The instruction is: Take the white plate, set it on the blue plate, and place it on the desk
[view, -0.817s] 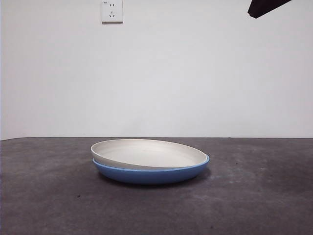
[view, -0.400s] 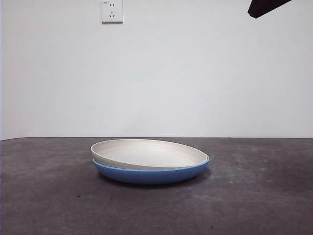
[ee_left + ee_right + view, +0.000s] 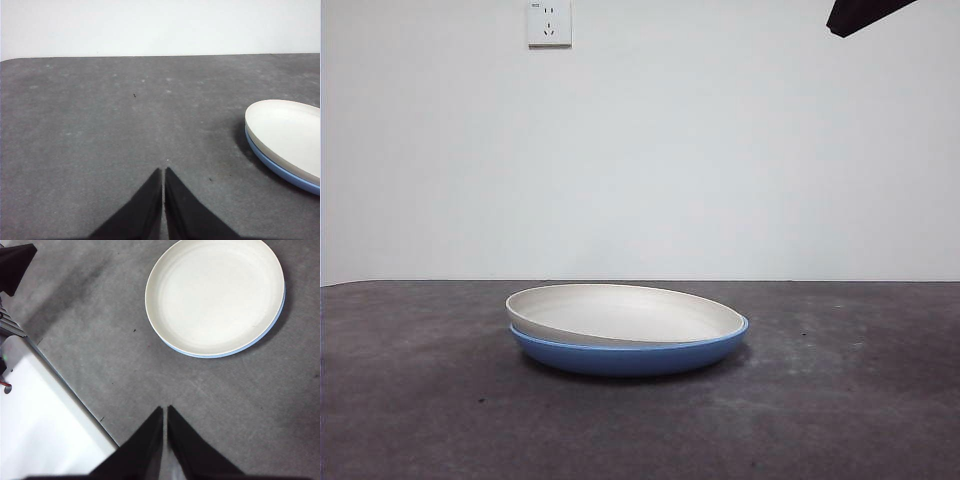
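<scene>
White plate (image 3: 625, 312) sits tilted in blue plate (image 3: 630, 355), apart from both closed end effectors.

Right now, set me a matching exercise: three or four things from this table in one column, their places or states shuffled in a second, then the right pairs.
Things:
1. white plate
2. blue plate
3. left gripper
4. wall socket

Places or states:
A. jaws shut, holding nothing
B. rests tilted in the other plate
C. high on the wall
D. sits directly on the desk

Pairs: 1-B, 2-D, 3-A, 4-C
</scene>
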You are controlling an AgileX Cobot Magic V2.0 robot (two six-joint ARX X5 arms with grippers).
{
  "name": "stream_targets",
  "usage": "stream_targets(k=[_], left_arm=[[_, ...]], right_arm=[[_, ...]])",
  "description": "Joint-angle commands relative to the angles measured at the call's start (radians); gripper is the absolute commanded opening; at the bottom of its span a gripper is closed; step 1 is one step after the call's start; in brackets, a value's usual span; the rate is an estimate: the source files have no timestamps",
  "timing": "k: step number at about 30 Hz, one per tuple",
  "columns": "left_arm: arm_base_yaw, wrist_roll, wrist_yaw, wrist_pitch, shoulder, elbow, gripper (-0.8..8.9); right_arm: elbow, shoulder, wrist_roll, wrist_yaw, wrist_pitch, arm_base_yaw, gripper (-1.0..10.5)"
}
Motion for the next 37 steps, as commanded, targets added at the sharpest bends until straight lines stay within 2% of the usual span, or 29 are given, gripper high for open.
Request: stream_targets(k=[1, 2, 7, 14, 23, 30, 37], left_arm=[[-0.001, -0.002, 0.002, -0.008, -0.002, -0.021, 0.09], [-0.001, -0.003, 0.002, -0.008, -0.002, -0.021, 0.09], [-0.001, -0.003, 0.002, -0.008, -0.002, -0.021, 0.09], [-0.001, -0.003, 0.002, -0.008, -0.002, -0.021, 0.09], [-0.001, -0.003, 0.002, -0.008, -0.002, -0.021, 0.09], [-0.001, -0.002, 0.002, -0.008, -0.002, -0.021, 0.09], [-0.001, -0.003, 0.002, -0.008, -0.002, -0.021, 0.09]], right_arm=[[0.016, 0.008, -0.014, -0.003, 0.008, 0.008, 0.1], [0.016, 0.006, -0.016, -0.001, 0.010, 0.006, 0.1], [0.011, -0.041, -0.122, 0.024, 0.027, -0.079, 0.1], [-0.121, -0.243, -0.116, 0.034, 0.313, -0.283, 0.1], [-0.485, -0.541, -0.087, 0.137, 0.719, -0.480, 0.1], [-0.742, -0.720, -0.042, 0.228, 0.849, -0.535, 0.1], [-0.915, -0.849, -0.003, 0.298, 0.869, -0.542, 0.1]])
